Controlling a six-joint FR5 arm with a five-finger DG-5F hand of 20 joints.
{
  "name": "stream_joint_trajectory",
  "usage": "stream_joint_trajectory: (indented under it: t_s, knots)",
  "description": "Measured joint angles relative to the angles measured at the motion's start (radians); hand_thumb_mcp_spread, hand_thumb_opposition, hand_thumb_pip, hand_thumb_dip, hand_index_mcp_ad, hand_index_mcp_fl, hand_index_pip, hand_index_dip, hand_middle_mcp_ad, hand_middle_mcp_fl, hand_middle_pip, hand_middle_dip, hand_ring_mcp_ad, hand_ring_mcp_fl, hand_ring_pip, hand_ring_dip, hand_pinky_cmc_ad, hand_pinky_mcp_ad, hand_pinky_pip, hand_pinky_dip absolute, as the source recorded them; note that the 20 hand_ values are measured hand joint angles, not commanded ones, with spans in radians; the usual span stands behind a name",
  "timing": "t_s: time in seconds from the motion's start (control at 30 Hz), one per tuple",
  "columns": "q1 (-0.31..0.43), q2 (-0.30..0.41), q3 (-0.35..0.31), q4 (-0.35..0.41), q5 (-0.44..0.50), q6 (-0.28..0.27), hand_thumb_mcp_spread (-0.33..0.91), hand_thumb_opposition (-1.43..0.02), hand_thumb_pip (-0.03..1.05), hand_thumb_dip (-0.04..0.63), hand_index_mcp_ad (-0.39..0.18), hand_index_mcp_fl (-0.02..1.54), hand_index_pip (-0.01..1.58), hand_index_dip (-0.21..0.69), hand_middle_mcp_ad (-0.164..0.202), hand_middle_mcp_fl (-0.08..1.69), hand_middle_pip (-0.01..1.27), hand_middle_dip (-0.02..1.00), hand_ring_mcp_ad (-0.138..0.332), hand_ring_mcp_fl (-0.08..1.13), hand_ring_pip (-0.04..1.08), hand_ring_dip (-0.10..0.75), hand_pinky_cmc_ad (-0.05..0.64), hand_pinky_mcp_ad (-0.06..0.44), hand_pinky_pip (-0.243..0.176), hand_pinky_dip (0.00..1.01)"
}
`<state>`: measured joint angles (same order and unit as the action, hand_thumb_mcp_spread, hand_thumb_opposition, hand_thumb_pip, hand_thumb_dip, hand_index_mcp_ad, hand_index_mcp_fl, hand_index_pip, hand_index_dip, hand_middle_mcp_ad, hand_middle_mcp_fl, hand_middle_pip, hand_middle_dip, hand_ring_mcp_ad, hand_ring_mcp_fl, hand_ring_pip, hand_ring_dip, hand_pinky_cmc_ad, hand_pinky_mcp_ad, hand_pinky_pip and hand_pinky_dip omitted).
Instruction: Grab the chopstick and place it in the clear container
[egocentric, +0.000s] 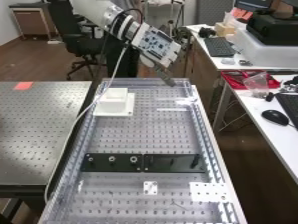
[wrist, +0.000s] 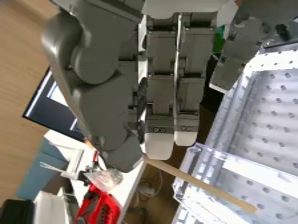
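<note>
In the high view the dark hand (egocentric: 164, 74) hangs above the far end of the perforated bench, right of its middle. The wrist view shows the hand (wrist: 136, 115) with its thumb tip and fingertips closed around one end of a light wooden chopstick (wrist: 206, 187). From that pinch the chopstick slants out, and its free end overlaps the clear container (wrist: 249, 172) in this picture. Whether it touches the container cannot be told. The gripped end is hidden behind the fingertips.
A white block on a plate (egocentric: 114, 104) stands at the bench's far left. Black strips (egocentric: 143, 162) cross its middle, with white plates (egocentric: 208, 192) nearer. On the right-hand desk lie a red tray (egocentric: 247, 80) and a mouse (egocentric: 275, 117). A cable (egocentric: 73, 127) runs along the left edge.
</note>
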<state>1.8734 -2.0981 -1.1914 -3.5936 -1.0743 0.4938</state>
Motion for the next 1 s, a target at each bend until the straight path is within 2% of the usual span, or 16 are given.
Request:
stream_joint_trajectory:
  t_s: [0.2,0.43,0.8,1.0]
  knots:
    - [-0.011,-0.044,0.069,-0.087,-0.033,-0.029,0.65,-1.02,0.54,0.239,-0.089,0.76,1.21,-0.024,0.061,1.03,0.69,0.63,0.021,0.93,0.08,0.541,0.407,0.279,0.063,0.39]
    - [-0.019,-0.084,0.129,-0.160,-0.080,-0.034,0.65,-1.02,0.54,0.239,-0.089,0.76,1.22,-0.010,0.061,1.03,0.69,0.63,0.024,0.93,0.08,0.541,0.414,0.279,0.063,0.40]
    - [-0.020,-0.112,0.171,-0.160,-0.092,-0.043,0.65,-1.02,0.54,0.239,-0.093,0.77,1.20,0.002,0.058,1.03,0.69,0.63,0.024,0.93,0.08,0.541,0.415,0.278,0.063,0.40]
    - [-0.033,-0.151,0.221,-0.197,-0.113,-0.034,0.65,-1.01,0.54,0.239,-0.093,0.77,1.20,0.003,0.061,1.03,0.69,0.63,0.021,0.93,0.09,0.541,0.417,0.278,0.054,0.41]
